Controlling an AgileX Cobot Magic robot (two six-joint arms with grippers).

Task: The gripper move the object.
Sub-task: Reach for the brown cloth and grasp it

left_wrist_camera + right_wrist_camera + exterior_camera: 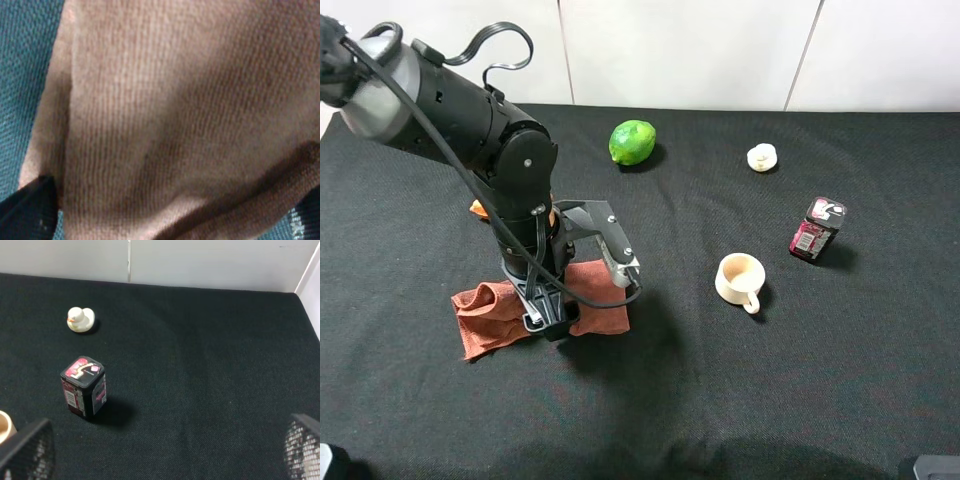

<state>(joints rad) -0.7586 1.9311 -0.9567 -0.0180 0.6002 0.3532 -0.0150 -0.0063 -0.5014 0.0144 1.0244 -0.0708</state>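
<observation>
Rust-red knitted cloth (490, 315) lying crumpled on the black fabric tabletop (800, 400), at about 8 o'clock from the tabletop's centre in the exterior high view. The left gripper (545, 320) points down onto the cloth; its fingers (30, 207) are spread wide, with cloth filling the span between them. A cream ceramic mug (738, 280) stands at 3 o'clock from the cloth, a green lime (632, 142) at 1 o'clock. A dark tin with a pink label (84, 387) and a small white duck figure (80, 320) lie beyond. The right gripper (165, 447) is released, its fingers apart above bare tabletop.
</observation>
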